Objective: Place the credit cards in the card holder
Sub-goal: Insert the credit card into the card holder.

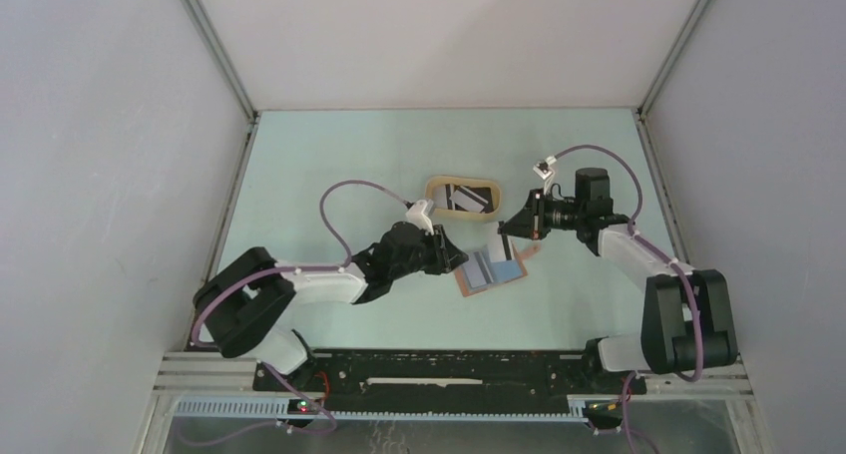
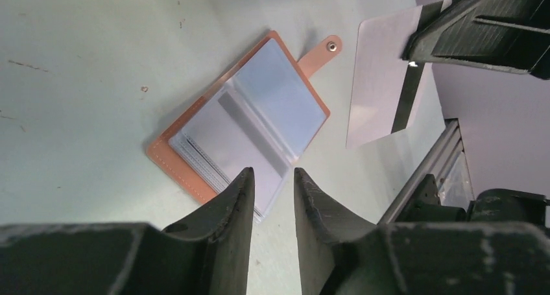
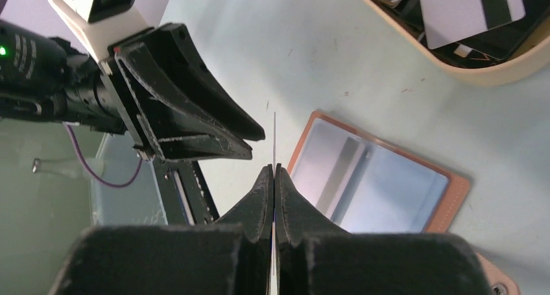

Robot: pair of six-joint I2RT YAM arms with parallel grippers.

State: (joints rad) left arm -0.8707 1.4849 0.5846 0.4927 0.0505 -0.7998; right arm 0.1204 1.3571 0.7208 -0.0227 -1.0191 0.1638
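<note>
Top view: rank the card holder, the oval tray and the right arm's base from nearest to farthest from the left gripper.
1. card holder, lying open just right of the left gripper.
2. oval tray, farther back on the table.
3. right arm's base, far right at the near edge.

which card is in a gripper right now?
The whitish striped card, pinched edge-on in the right gripper by the open card holder. One other card is already in the card holder; the rest lie loose in the oval tray.
</note>
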